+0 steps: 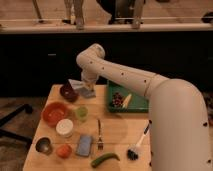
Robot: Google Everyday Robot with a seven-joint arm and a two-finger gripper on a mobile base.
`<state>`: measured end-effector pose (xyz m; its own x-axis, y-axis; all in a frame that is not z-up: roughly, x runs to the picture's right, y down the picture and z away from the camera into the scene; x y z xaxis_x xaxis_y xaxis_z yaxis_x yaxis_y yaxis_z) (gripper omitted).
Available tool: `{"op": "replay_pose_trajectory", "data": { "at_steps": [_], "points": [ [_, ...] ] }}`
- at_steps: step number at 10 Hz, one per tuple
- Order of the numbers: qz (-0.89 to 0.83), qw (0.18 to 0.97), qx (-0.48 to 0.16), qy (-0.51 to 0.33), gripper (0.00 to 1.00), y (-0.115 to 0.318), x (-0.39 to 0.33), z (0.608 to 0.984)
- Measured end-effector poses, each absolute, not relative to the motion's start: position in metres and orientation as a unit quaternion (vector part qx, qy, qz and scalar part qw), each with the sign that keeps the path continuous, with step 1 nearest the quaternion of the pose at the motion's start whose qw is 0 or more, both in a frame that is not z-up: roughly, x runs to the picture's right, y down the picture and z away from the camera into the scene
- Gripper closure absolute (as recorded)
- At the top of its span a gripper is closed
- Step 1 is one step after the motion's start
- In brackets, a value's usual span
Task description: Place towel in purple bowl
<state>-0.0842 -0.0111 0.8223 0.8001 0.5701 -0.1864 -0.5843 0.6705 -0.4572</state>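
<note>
The towel (84,88), a small pale grey-blue cloth, hangs creased at the back of the wooden table (117,132), its left corner raised over the right rim of the purple bowl (67,93). My gripper (87,84) points down at the end of the white arm, right on the towel and just right of the bowl. It is shut on the towel. The bowl's glossy inside shows, with the cloth beside it.
In front of the purple bowl are an orange bowl (54,113), a green cup (81,113), a white tub (64,128), a metal cup (43,145), an orange fruit (63,150), a blue sponge (84,145), a fork (99,135), a green pepper (105,159) and a brush (136,146). A green tray (137,104) stands at the right.
</note>
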Motion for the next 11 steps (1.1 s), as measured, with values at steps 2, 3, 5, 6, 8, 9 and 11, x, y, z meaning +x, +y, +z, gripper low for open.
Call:
{"op": "replay_pose_trajectory", "data": {
  "at_steps": [2, 3, 5, 6, 8, 9, 11],
  "points": [
    [0.321, 0.913, -0.251, 0.015, 1.0, -0.013, -0.083, 0.824],
    [0.323, 0.913, -0.248, 0.018, 1.0, -0.019, -0.085, 0.83],
    [0.314, 0.916, -0.248, 0.021, 1.0, -0.032, -0.104, 0.845],
    [0.309, 0.918, -0.248, 0.022, 1.0, -0.037, -0.112, 0.85],
    [0.301, 0.92, -0.249, 0.022, 1.0, -0.042, -0.124, 0.855],
    [0.298, 0.921, -0.251, 0.022, 1.0, -0.043, -0.129, 0.86],
    [0.291, 0.921, -0.258, 0.019, 1.0, -0.042, -0.146, 0.867]
  ]
}}
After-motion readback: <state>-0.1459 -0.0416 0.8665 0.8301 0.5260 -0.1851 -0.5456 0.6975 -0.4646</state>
